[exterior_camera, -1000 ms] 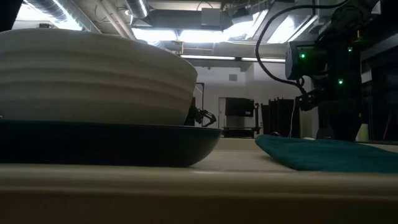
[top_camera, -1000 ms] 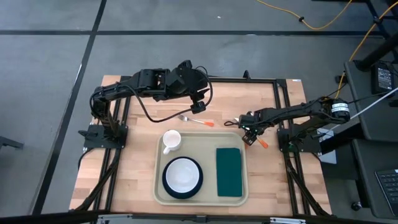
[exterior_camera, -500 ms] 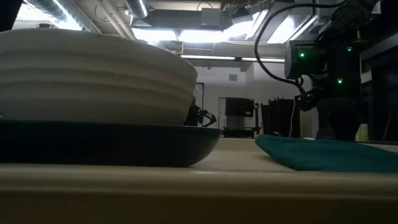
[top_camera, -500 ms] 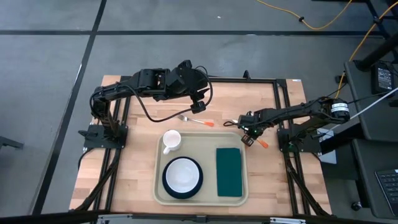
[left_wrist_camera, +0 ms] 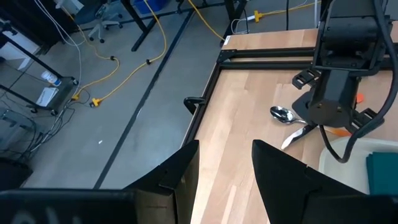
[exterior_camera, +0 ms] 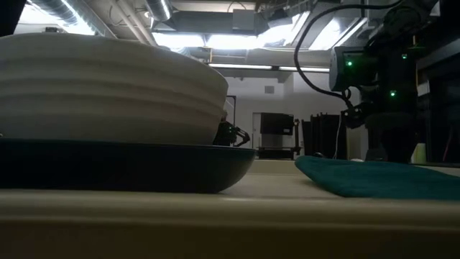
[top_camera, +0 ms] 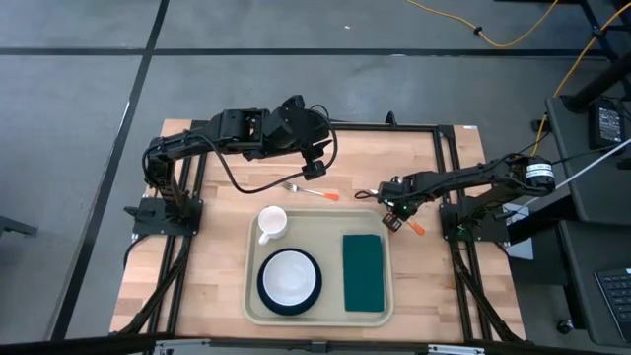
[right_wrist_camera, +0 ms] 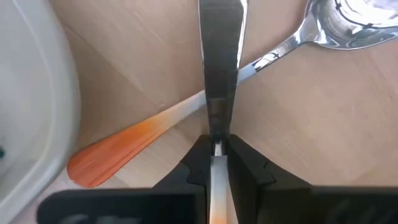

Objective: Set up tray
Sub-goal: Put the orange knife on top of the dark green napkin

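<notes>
The tray is seen on the wooden table, with its long side running across between the two arms. On the tray are a white mug, a white bowl on a dark plate and a green napkin.

The right gripper is found just past the far right corner of the tray, very near its rim. In the right wrist view its fingers are pinched almost fully together on a thin knife. The knife's long line points straight out from between the jaws. It lies crossed over a spoon with an orange handle, and the spoon rests on the wood just beside the tray's pale rim.

From these jaws, the tray lies toward the near side of the table. The open strip beside the napkin is likely where the knife is wanted, so a short lift and a small carry over the rim are called for.

The left gripper is held farther off, beyond the far edge of the tray, above an orange-handled fork. Its jaws are kept apart with nothing between them. The right arm is the nearer one to the tray.
</notes>
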You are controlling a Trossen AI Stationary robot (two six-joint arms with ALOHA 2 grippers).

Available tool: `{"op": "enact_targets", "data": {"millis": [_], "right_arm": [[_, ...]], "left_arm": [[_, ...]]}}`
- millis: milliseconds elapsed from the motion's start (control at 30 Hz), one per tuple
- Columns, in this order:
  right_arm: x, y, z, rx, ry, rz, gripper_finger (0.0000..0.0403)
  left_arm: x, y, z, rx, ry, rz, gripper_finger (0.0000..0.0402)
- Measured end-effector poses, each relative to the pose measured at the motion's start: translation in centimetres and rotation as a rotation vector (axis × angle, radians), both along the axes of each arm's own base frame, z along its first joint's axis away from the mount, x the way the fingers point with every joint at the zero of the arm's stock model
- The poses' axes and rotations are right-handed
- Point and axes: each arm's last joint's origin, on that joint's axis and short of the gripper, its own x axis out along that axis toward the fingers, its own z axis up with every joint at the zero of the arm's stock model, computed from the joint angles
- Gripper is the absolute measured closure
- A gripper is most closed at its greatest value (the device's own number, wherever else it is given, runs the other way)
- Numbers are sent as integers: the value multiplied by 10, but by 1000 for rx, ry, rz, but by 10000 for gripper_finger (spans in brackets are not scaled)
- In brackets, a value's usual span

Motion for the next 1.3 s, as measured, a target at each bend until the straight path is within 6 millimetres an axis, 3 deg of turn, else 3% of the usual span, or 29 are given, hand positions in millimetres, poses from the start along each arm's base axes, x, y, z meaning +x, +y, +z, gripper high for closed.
{"op": "enact_targets", "data": {"millis": [467, 767, 1067, 1167, 1300], "right_arm": [[-16, 3, 27, 22, -40, -112, 365], [-11, 16, 92, 59, -210, -236, 365], [10, 63, 149, 116, -384, -317, 365], [19, 84, 157, 134, -398, -357, 365], [36, 115, 153, 144, -359, -407, 365]], "left_arm": [[0, 0, 0, 20, 15, -17, 258], [-1, 0, 0, 61, 47, -50, 258], [-30, 7, 26, 180, 51, -50, 258], [-47, 13, 39, 217, 34, -35, 258], [-71, 18, 54, 246, -3, -14, 258]]}}
